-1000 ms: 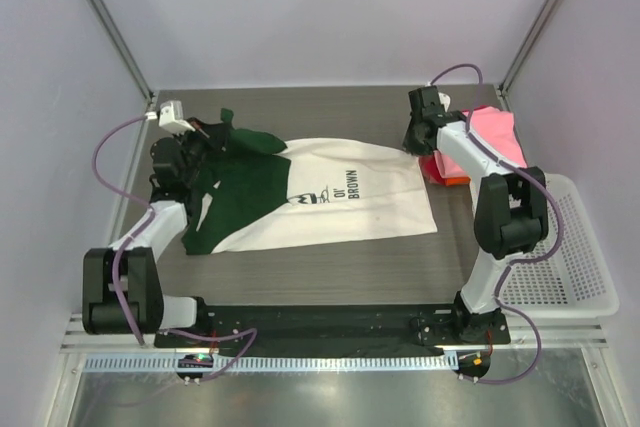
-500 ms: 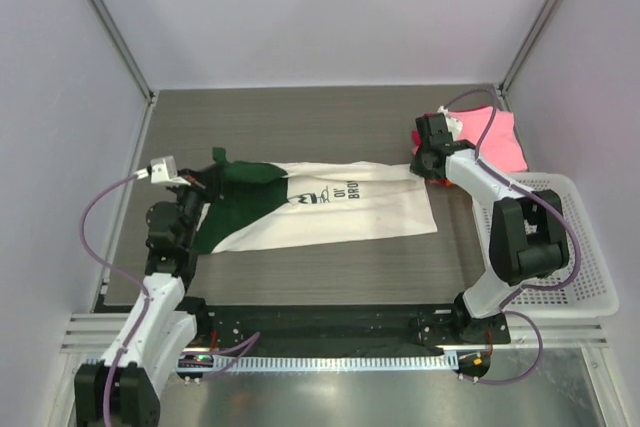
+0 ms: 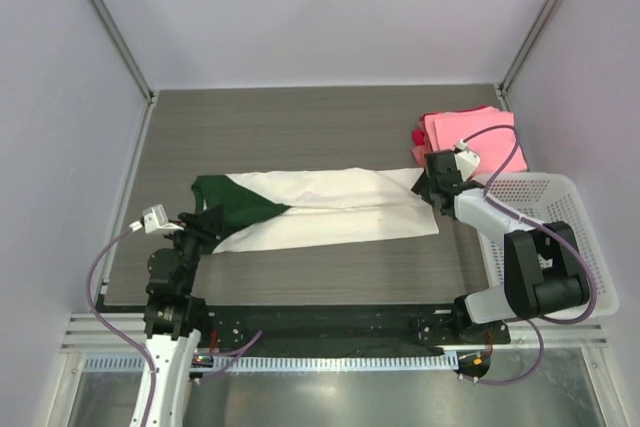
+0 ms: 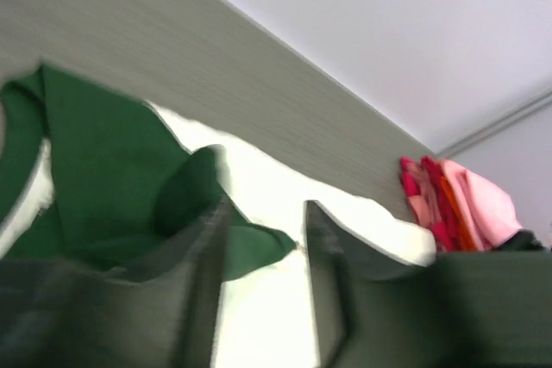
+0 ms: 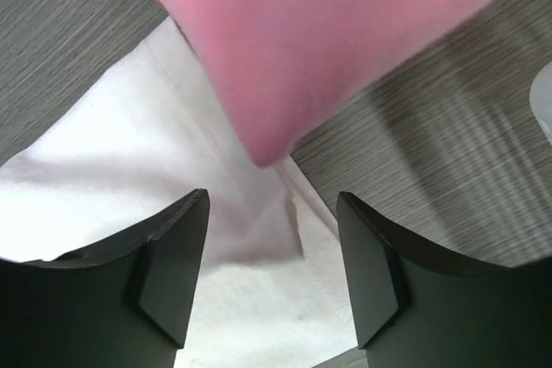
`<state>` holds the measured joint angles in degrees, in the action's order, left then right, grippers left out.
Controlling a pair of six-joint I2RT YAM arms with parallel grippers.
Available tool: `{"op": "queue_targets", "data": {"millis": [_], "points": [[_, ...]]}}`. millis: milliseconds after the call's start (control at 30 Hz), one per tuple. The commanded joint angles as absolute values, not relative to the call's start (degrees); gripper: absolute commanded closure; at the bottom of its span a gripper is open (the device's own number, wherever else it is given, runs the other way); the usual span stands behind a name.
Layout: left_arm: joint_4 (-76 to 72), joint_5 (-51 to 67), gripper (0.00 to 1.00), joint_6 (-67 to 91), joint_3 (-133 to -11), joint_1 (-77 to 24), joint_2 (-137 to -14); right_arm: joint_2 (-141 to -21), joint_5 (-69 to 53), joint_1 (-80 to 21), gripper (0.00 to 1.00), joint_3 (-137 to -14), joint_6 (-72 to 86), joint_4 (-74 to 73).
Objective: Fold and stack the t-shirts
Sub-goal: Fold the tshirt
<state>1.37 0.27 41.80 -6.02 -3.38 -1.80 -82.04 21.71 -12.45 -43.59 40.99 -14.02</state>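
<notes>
The cream-white t-shirt (image 3: 340, 209) lies folded lengthwise into a long strip across the table, with its dark green sleeve (image 3: 236, 207) at the left end. My left gripper (image 3: 203, 224) is raised above that end. In the left wrist view the left gripper (image 4: 266, 206) is open, and the green sleeve tip (image 4: 259, 247) lies loose between the fingers. My right gripper (image 3: 431, 187) is at the strip's right end. In the right wrist view the right gripper (image 5: 272, 198) is open over the cream cloth (image 5: 129, 152). The pink t-shirt (image 3: 468, 132) tops a folded stack at the back right.
A white mesh basket (image 3: 590, 267) stands at the right edge, beside the right arm. Red and orange folded shirts (image 4: 435, 213) lie under the pink one. The blurred pink cloth (image 5: 302, 40) hangs close above the right fingers. Grey walls enclose the table on three sides.
Both arms drew the shirt's far edge toward the near side, folding it in half so the chest print is hidden. Both grippers then opened and let the cloth go.
</notes>
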Motion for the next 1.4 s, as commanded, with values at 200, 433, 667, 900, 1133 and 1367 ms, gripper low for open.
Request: {"op": "queue_targets", "data": {"millis": [200, 433, 667, 900, 1133, 1367], "points": [[7.38, 6.44, 0.25, 48.16, -7.64, -3.52, 2.37, -78.66, 16.39, -15.99, 0.32, -46.57, 35.96, -3.88], [8.44, -1.76, 0.18, 52.3, -16.24, -3.43, -20.48, -90.51, -14.96, -25.03, 0.38, -57.53, 32.7, 4.13], [15.19, 1.91, 0.07, 48.87, -41.79, -3.08, -58.65, -107.74, -29.34, -35.58, 0.41, -72.49, 32.61, 6.59], [16.26, 4.04, 0.01, 52.99, -51.84, -2.55, -74.77, -119.34, -35.84, -41.65, 0.41, -84.7, 31.46, 9.23], [19.77, 4.84, 0.0, 56.25, -57.91, -2.29, -87.34, -129.19, -37.97, -43.42, 0.4, -92.54, 32.25, 9.49], [25.48, 1.59, 0.0, 56.78, -65.03, -0.26, -99.57, -134.65, -38.84, -44.47, 0.4, -94.31, 32.96, 9.67]]}}
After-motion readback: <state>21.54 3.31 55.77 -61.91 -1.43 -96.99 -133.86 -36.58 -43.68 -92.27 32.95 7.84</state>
